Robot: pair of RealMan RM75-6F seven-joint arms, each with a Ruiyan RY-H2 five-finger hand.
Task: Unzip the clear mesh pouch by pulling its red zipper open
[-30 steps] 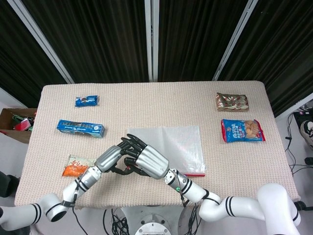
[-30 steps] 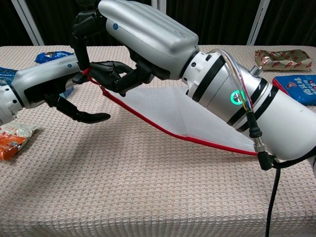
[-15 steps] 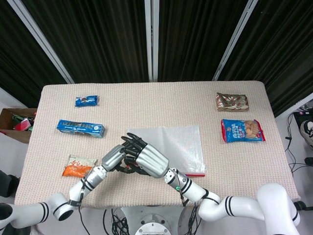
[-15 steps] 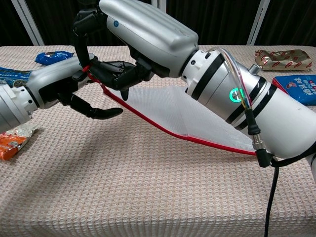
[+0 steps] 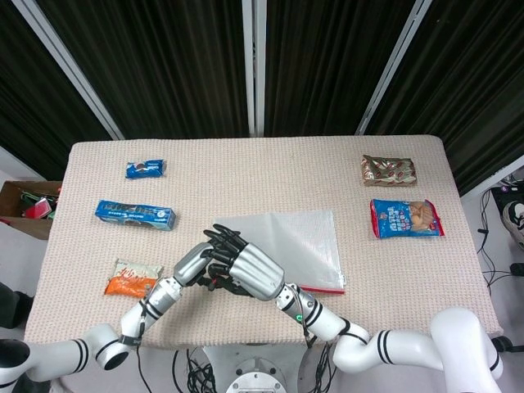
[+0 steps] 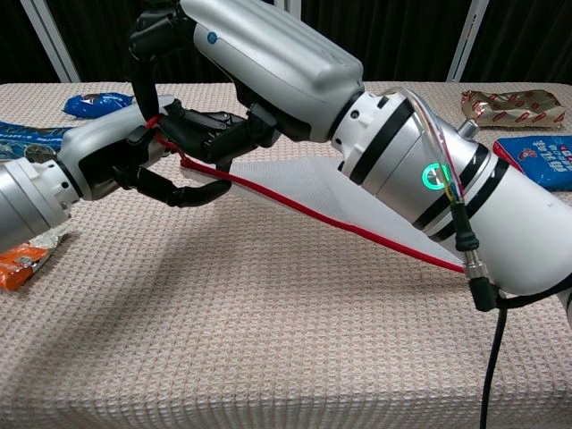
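The clear mesh pouch [image 5: 299,239] lies mid-table, its red zipper [image 5: 321,288] along the near edge. In the chest view the zipper [image 6: 349,223] slopes up from the table to the left end, which is held in the air. My right hand [image 6: 259,54] reaches over from the right and pinches the red zipper's left end with its dark fingertips [image 6: 210,134]. My left hand [image 6: 112,165] grips the pouch's raised corner beside them, fingers curled under the edge. From the head view both hands, left [image 5: 190,264] and right [image 5: 252,270], overlap and hide the corner.
Left of the pouch lie a blue wrapper [image 5: 135,214], a small blue packet [image 5: 146,169] and an orange snack pack [image 5: 127,280]. At the right lie a brown packet [image 5: 389,170] and a blue-red snack bag [image 5: 405,218]. A box [image 5: 24,201] stands off the table's left edge.
My left hand has slid right toward the right hand and curled its fingers in under the zipper edge. The zipper's raised end now sits tauter and slightly higher.
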